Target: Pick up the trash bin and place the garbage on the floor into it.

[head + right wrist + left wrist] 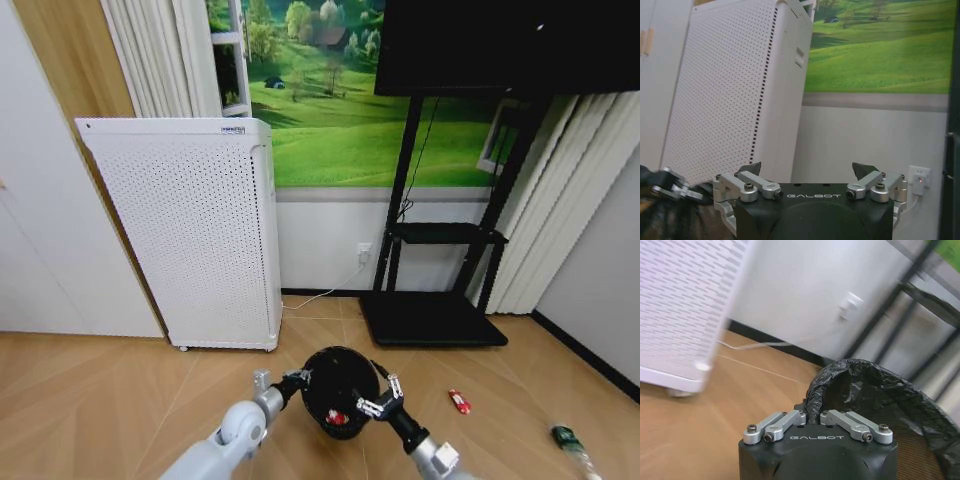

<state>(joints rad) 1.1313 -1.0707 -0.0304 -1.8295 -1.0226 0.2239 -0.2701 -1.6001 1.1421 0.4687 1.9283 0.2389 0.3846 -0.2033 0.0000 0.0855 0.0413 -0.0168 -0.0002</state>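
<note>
My left hand (pixel 812 416) is clenched on the bag-lined rim of the trash bin (pixel 340 388), a light, springy mesh basket between my arms, while my right hand (pixel 384 394) hangs released at its right edge.

My head camera looks forward and down from well above the floor, facing the wall, with the tall white perforated unit (pixel 190 230) on my left and the black stand (pixel 440 250) on my right. My left wrist camera sits low, just behind the left gripper (pixel 812 416), close against the trash bin (pixel 875 390) rim, facing the wall's base. My right wrist camera rides behind the right gripper (pixel 807 172), aimed level at the white unit (pixel 735 95) and the landscape mural (pixel 880 50). All three views share that unit and the wall
</note>
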